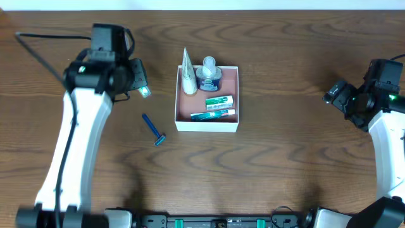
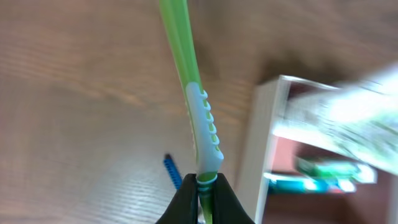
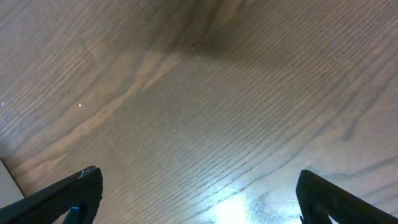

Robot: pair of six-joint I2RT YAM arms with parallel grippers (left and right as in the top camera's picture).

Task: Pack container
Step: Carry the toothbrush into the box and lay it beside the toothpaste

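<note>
The container (image 1: pixel 207 125) is a white-walled box with a reddish-brown floor at the table's centre. It holds a white tube (image 1: pixel 188 77), a small blue-white jar (image 1: pixel 208 75) and two green toothpaste boxes (image 1: pixel 219 101). My left gripper (image 1: pixel 140 85) is left of the container, raised, shut on a green and white toothbrush (image 2: pixel 202 124). The container's wall (image 2: pixel 255 143) shows to the right in the left wrist view. A blue razor (image 1: pixel 154 130) lies on the table left of the container. My right gripper (image 3: pixel 199 193) is open over bare wood at the far right.
The blue razor also shows in the left wrist view (image 2: pixel 172 171), left of the toothbrush. The wooden table (image 1: pixel 285 152) stretches around the container. A black cable (image 1: pixel 38 50) runs at the back left.
</note>
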